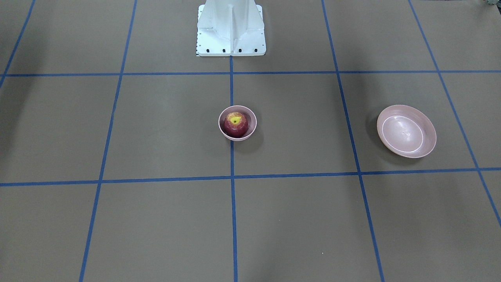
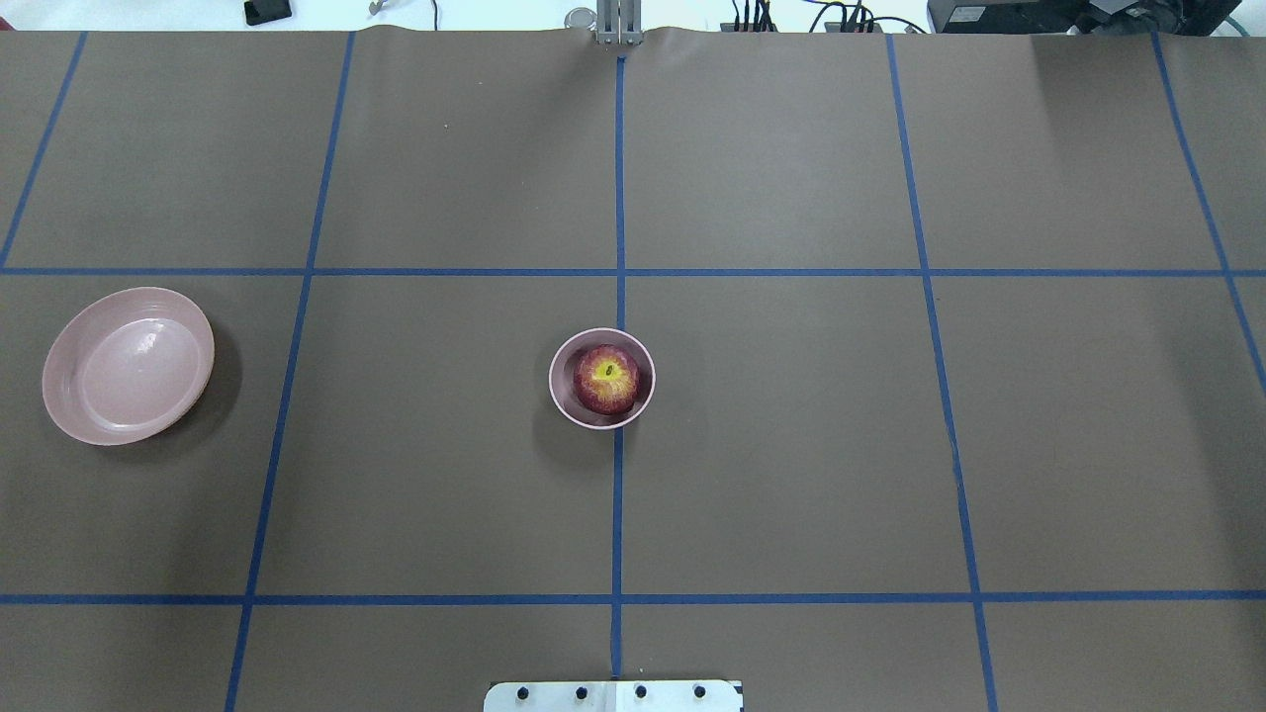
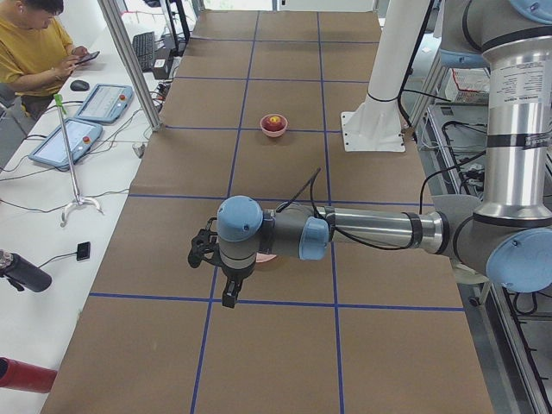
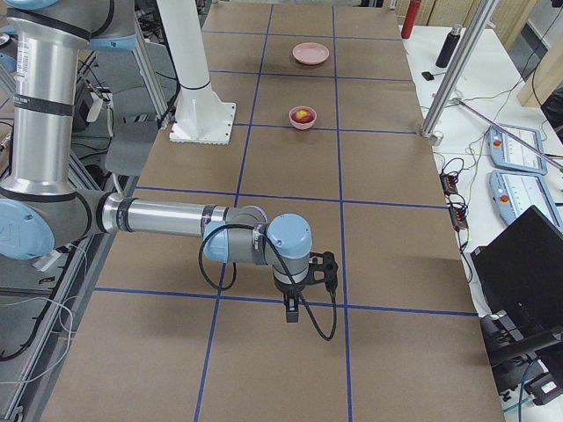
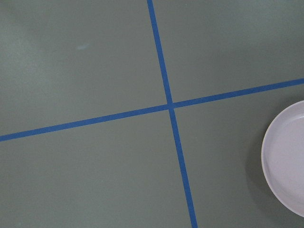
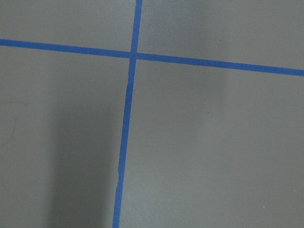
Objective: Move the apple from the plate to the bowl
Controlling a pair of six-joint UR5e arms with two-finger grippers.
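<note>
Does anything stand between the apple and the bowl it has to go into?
Nothing visible does: the apple already sits inside the bowl, and the plate lies empty off to the robot's left.

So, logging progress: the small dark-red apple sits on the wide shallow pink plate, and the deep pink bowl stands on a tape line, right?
No: the small dark-red apple lies in the small deep pink bowl; the wide shallow pink plate is empty, as the overhead exterior view shows.
</note>
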